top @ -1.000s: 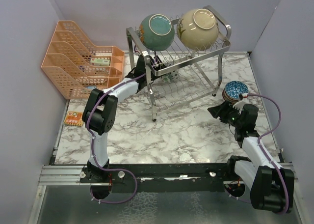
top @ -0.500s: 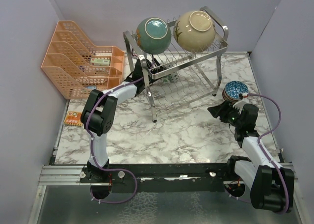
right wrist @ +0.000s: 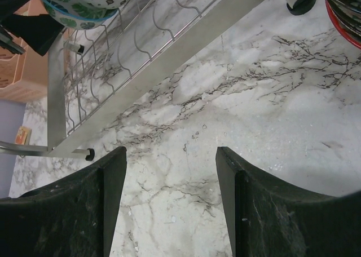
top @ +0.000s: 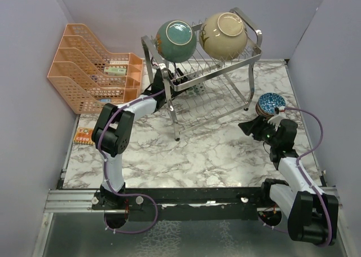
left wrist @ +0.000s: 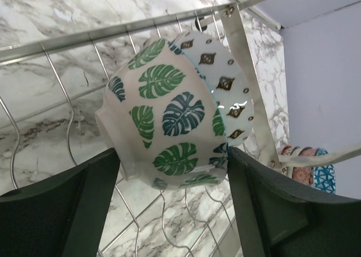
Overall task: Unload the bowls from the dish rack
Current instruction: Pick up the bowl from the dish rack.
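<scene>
The silver wire dish rack (top: 248, 57) holds a teal bowl (top: 176, 40) and a cream bowl (top: 224, 35) on its top tier. My left gripper (top: 179, 79) reaches into the lower tier. In the left wrist view it is open (left wrist: 172, 155), and its fingers straddle a small white bowl with green leaves (left wrist: 163, 116). The right finger touches that bowl. A diamond-patterned bowl (left wrist: 225, 82) leans behind it. My right gripper (top: 252, 126) is open and empty above the marble (right wrist: 172, 155). It sits beside a stack of small patterned bowls (top: 271, 105).
An orange mesh organizer (top: 90, 71) stands at the back left, and a small card (top: 83, 136) lies in front of it. The rack's front rail and foot (right wrist: 84, 154) cross the right wrist view. The stack of bowls shows at that view's top right (right wrist: 344, 14).
The rack has shifted and turned slightly, its left corner moving left. My left gripper has shifted a little left with the rack. The right arm has not moved.
</scene>
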